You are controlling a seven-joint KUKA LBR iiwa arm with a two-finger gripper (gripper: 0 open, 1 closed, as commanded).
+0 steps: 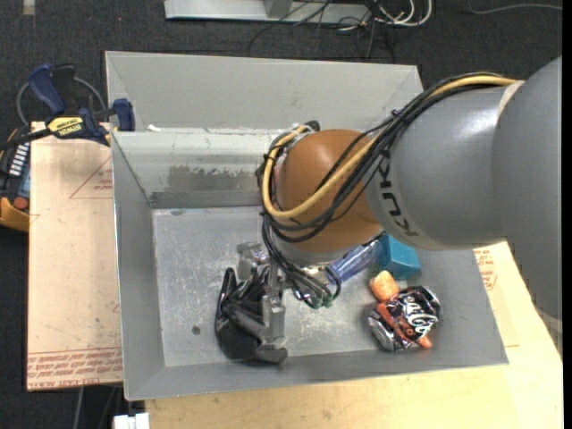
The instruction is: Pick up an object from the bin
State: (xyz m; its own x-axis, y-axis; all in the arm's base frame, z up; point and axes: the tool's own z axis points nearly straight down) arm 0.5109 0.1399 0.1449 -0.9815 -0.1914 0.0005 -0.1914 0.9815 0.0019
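Observation:
My gripper [271, 315] is down near the bin's front wall, left of the middle. A black, soft-looking lumpy thing [234, 327] lies right against its left side and partly under it; whether it is gripped I cannot tell. Just right of the gripper, a bluish see-through packet [354, 261] sticks out from under the arm's orange cover.
At the front right lie a crushed black drink can [409, 315], a small orange piece [383, 285] and a blue block [404, 258]. The arm with its orange cover and cables hangs over the bin's middle and right. Bare floor shows at the bin's left.

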